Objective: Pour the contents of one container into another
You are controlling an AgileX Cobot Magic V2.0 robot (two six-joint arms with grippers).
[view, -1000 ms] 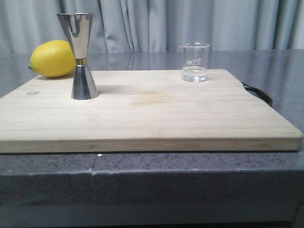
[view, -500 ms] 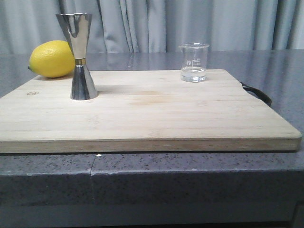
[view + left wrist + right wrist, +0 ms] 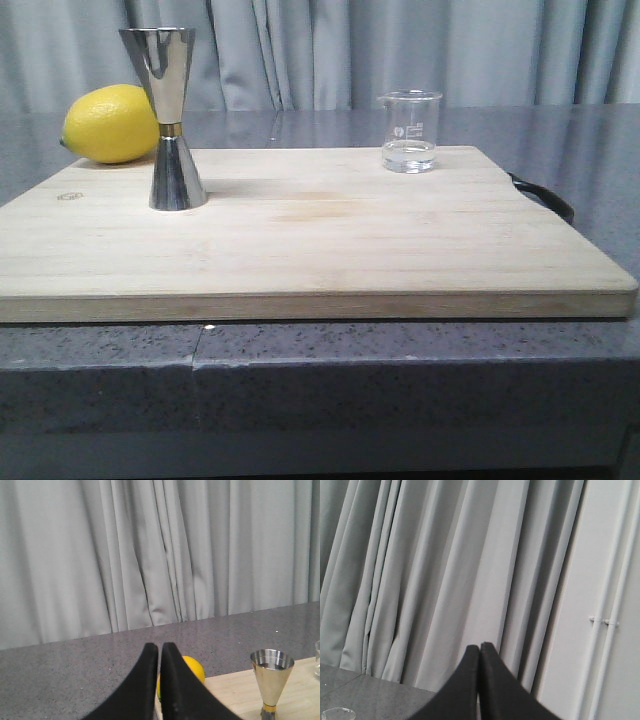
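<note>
The small clear glass beaker point(image 3: 410, 131) stands upright at the far right of the wooden board point(image 3: 300, 240), with a little clear liquid in its bottom. Its rim point(image 3: 335, 713) just shows in the right wrist view. The tall steel jigger point(image 3: 168, 118) with a gold waist band stands upright at the board's left; it also appears in the left wrist view point(image 3: 271, 685). Neither arm shows in the front view. My left gripper point(image 3: 160, 647) is shut and empty, well short of the jigger. My right gripper point(image 3: 480, 646) is shut and empty, raised toward the curtain.
A yellow lemon point(image 3: 110, 123) lies on the board's back left corner, close to the jigger. A black handle point(image 3: 545, 197) sticks out from the board's right edge. A grey curtain hangs behind the counter.
</note>
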